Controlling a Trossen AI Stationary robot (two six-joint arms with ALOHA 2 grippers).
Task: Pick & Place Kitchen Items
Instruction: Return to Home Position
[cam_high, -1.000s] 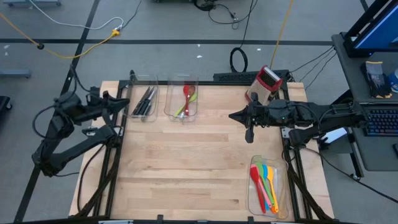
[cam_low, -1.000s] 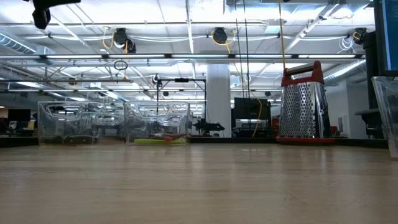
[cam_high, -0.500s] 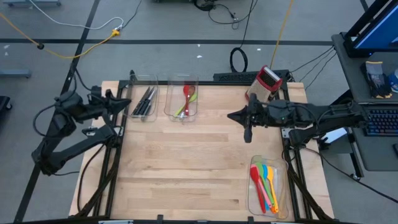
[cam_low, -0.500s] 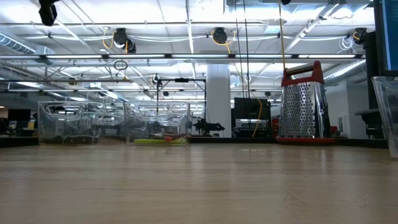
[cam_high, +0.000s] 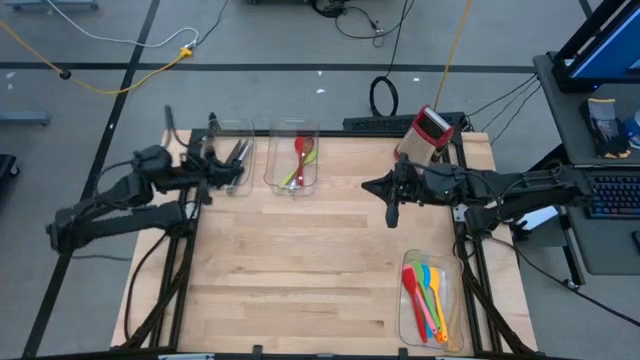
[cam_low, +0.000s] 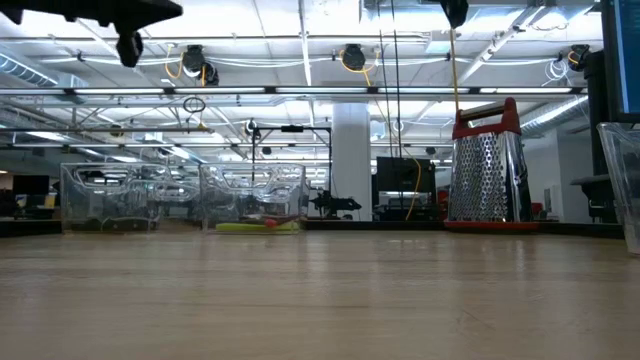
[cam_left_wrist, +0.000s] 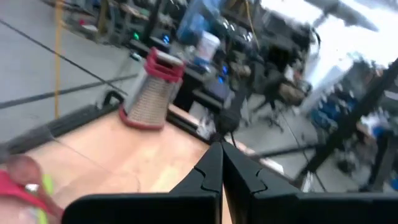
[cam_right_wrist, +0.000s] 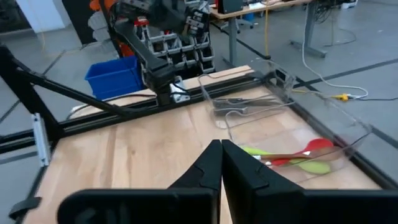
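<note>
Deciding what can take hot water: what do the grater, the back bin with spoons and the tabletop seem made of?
The grater: shiny perforated metal, probably steel, with red trim that looks plastic. The bin: clear glossy plastic, its spoons showing through the walls. The table: pale wood strips with a smooth finish, likely butcher block.

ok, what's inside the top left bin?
Black-handled knives lie in the clear bin. The left gripper, high above it, covers part of the bin from overhead, so how many knives and anything beside them cannot be seen.
</note>
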